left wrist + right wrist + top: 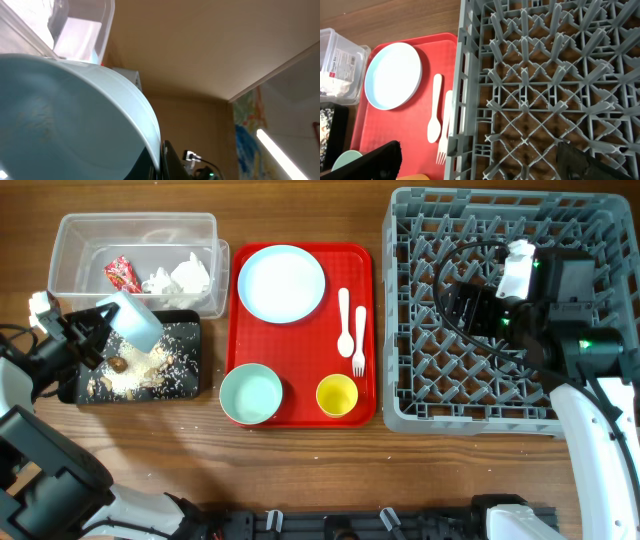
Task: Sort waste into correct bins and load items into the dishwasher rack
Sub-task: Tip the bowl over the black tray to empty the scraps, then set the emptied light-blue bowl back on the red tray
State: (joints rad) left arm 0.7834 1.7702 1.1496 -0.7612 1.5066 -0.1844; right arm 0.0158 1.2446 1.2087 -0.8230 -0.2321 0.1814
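Presently, the left gripper is clamped on the pale blue bowl, which is tipped over the black tray, evidently to shed rice scraps there; wrappers and tissue lie in the clear tub behind. On the red tray the plate, spoon, fork, green bowl and yellow cup await loading. The right gripper hangs wide open above the rack, holding nothing.

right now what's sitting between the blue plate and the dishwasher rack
The white spoon and fork lie side by side on the red tray, between the plate and the rack. Overhead and right wrist views both show it.
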